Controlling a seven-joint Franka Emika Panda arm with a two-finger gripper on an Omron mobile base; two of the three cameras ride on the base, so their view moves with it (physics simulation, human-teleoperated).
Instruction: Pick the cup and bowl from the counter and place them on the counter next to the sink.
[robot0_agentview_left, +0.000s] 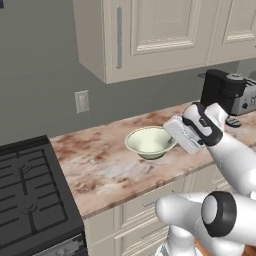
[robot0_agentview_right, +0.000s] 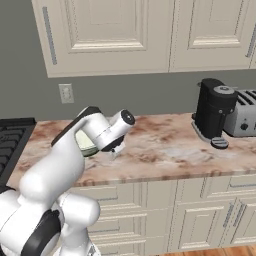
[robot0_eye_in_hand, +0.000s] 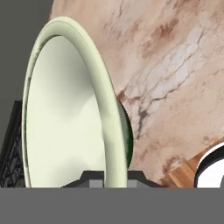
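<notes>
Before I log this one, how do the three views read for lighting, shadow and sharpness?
Left base view: flat, even light, no glare; the pale cream-green bowl casts a faint soft shadow on the marbled stone counter. Right base view: equally even, edges soft; the white arm hides most of the bowl. Hand view: the bowl's rim, very close, looms large and looks stretched, between the gripper fingertips.

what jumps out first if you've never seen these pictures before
The white arm bends over the marbled counter, its gripper shut on the rim of the pale cream-green bowl, which sits between the black stove and a black coffee machine. In the hand view that rim runs up between the finger tips. A silver toaster stands beside the coffee machine.
</notes>
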